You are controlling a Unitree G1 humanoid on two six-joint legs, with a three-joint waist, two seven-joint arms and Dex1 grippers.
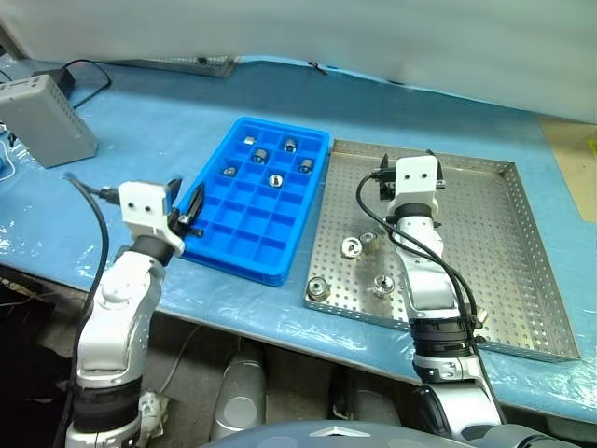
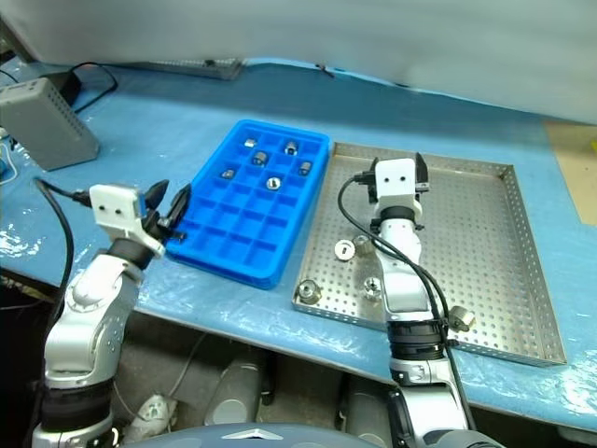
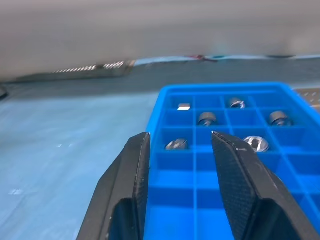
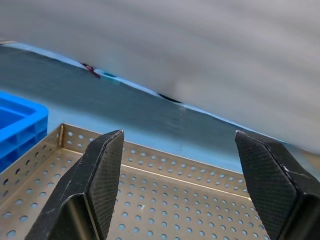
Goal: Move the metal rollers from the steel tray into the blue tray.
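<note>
The blue tray (image 1: pixel 244 241) lies mid-table with several metal rollers (image 1: pixel 275 180) in its far compartments, seen closer in the left wrist view (image 3: pixel 256 144). To its right lies the steel tray (image 1: pixel 485 233), holding several rollers (image 1: pixel 352 247) near its front left corner. My left gripper (image 1: pixel 191 210) hovers at the blue tray's left edge, open, with nothing between its fingers (image 3: pixel 131 175). Above the steel tray's far left part my right gripper (image 1: pixel 410 173) stands wide open and empty, its fingers (image 4: pixel 102 170) pointing toward the tray's far wall.
A grey box (image 1: pixel 47 117) with black cables sits at the far left. A perforated metal piece (image 1: pixel 187 63) lies at the back edge. The blue table cover (image 1: pixel 140 149) ends at the front edge just below both trays.
</note>
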